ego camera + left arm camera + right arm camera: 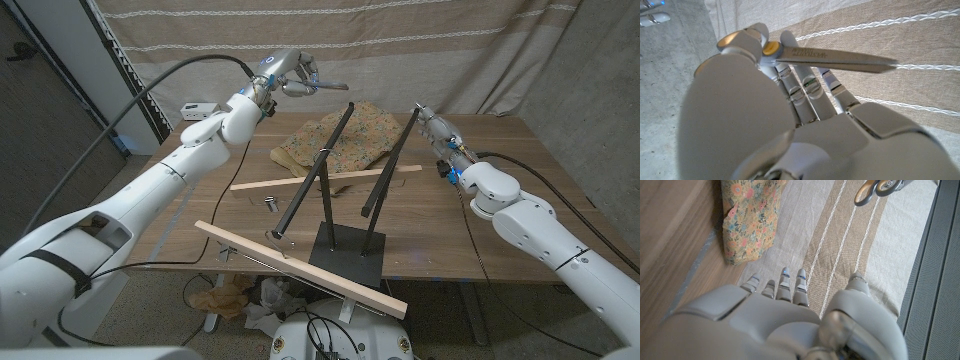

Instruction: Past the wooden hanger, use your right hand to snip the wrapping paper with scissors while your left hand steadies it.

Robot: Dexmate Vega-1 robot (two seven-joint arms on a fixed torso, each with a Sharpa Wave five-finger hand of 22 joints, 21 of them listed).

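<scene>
The scissors (318,87) are in the upper middle of the head view, held up in the air by the left hand (283,74), not by the right one. In the left wrist view the closed blades (840,57) lie across the fingertips, and the fingers (805,90) hold the scissors by the blades near the pivot; the handles stick out.

The wrapping paper (338,138), with a flower pattern, lies crumpled on the wooden table (510,160), right of the scissors and lower, behind the black stand (335,190).

The right hand (432,125) is raised at the upper right, near the paper. Its fingers (785,287) point forward close together, holding nothing visible.
</scene>
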